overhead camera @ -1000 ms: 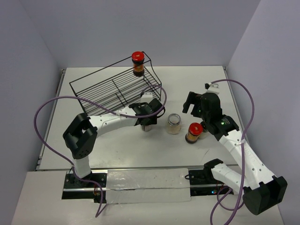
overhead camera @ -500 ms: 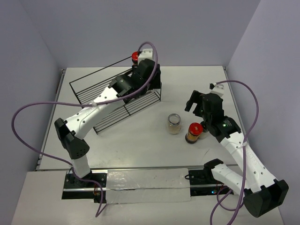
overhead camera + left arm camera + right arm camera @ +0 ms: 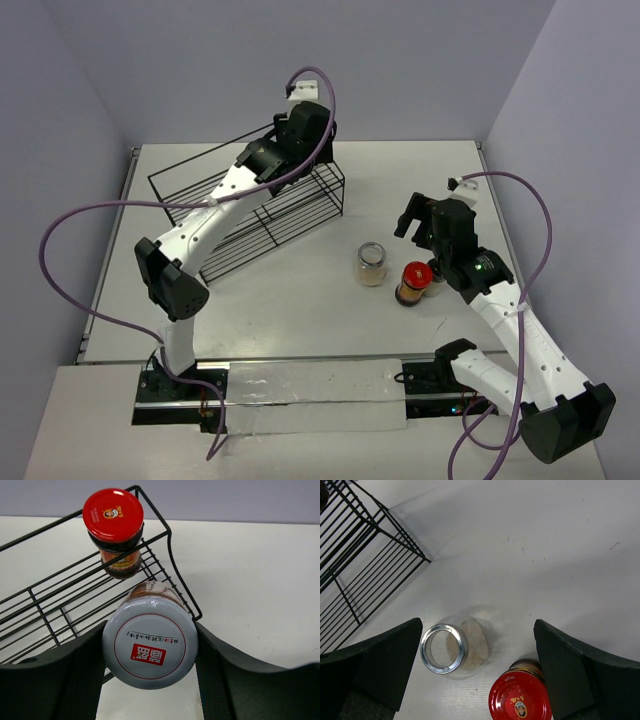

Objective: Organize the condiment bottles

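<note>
My left gripper is shut on the grey-lidded dark jar and holds it over the far right corner of the black wire rack. A red-lidded jar stands in that rack corner, just beyond the held jar; in the top view my left gripper hides it. The clear pale jar and a second red-lidded jar stand on the table. My right gripper is open and empty above them. In the right wrist view the clear jar and the red lid lie between its fingers.
The rack's wires curve close under the held jar. The rack's near corner lies left of the clear jar. Another small jar shows partly beside the red-lidded one, mostly hidden by my right arm.
My left arm has carried the grey-lidded jar from the table's middle to the rack's far right corner. My right gripper has shifted slightly and stays open.
</note>
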Robot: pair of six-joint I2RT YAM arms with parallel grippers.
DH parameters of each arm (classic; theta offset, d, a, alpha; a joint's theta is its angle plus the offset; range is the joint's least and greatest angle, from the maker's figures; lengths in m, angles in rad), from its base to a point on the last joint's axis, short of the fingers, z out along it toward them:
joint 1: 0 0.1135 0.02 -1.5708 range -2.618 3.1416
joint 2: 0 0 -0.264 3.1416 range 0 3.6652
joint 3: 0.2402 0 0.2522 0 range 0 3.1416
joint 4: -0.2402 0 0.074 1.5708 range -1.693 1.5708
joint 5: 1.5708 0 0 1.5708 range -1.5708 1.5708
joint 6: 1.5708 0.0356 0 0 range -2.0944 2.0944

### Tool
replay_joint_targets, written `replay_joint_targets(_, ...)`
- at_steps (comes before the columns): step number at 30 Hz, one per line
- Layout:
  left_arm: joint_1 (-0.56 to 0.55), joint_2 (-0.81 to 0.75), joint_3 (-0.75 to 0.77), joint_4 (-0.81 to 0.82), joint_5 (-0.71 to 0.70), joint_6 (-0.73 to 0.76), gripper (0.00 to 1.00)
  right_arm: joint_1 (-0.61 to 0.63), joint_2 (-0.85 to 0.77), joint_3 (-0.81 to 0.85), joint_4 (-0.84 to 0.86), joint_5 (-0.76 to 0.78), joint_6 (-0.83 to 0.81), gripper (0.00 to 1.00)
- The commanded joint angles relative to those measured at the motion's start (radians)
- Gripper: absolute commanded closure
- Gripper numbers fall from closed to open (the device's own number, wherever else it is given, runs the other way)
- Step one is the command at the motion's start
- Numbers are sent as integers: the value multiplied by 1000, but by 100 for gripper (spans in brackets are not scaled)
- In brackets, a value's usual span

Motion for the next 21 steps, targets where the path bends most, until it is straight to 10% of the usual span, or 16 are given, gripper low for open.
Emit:
replay_joint_targets(1, 8, 37, 81, 114, -47, 25, 90, -2, 8, 21, 7, 4, 5, 0)
replay_joint_targets(21, 71, 191, 8, 138, 65, -47, 90, -1, 8, 9, -16, 10, -5, 0)
